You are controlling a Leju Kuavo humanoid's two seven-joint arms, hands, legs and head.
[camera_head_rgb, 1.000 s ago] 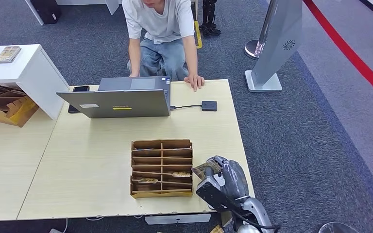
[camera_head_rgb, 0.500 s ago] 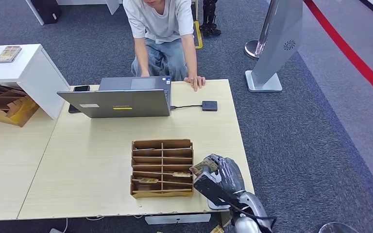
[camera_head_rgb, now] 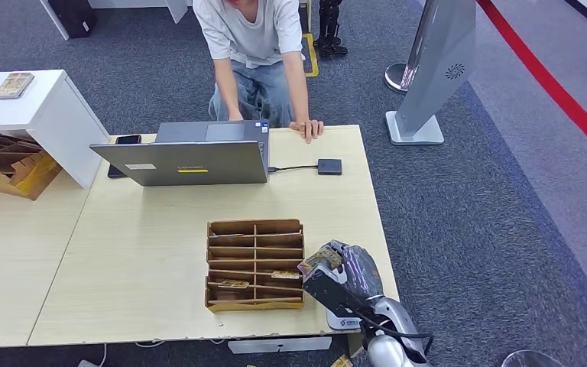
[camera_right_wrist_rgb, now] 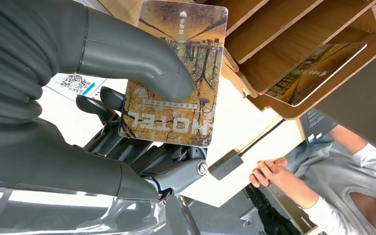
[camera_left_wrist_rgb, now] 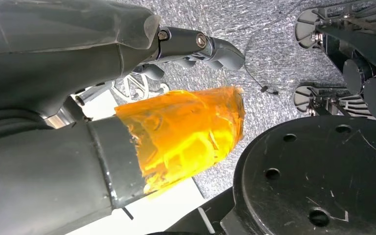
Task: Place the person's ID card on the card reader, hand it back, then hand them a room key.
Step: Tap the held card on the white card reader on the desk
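Observation:
My right hand (camera_head_rgb: 348, 277) hovers over the near right corner of the table, just right of the wooden key rack (camera_head_rgb: 254, 264). It pinches a brown hotel room key card (camera_head_rgb: 318, 262). In the right wrist view the thumb (camera_right_wrist_rgb: 142, 58) presses on the key card (camera_right_wrist_rgb: 181, 105), with darker fingers behind it. The black card reader (camera_head_rgb: 329, 166) lies at the far side, cabled to the laptop (camera_head_rgb: 191, 157). A person (camera_head_rgb: 254, 38) leans on the far edge with one hand (camera_head_rgb: 306, 128) flat on the table. My left hand (camera_left_wrist_rgb: 127, 112) hangs over the floor, holding nothing, its thumb wrapped in orange tape.
Two more key cards (camera_head_rgb: 285, 274) (camera_head_rgb: 233, 284) sit in rack slots. A white sheet with a QR code (camera_head_rgb: 342, 320) lies under my right hand. A phone (camera_head_rgb: 128, 139), a white stand (camera_head_rgb: 42, 115) and cardboard trays (camera_head_rgb: 4, 164) are at the left; a grey kiosk (camera_head_rgb: 437, 69) stands beyond the right.
My right hand has drifted slightly left and down with the key card, uncovering the white sheet. The person has shifted their legs; their hand stays on the table.

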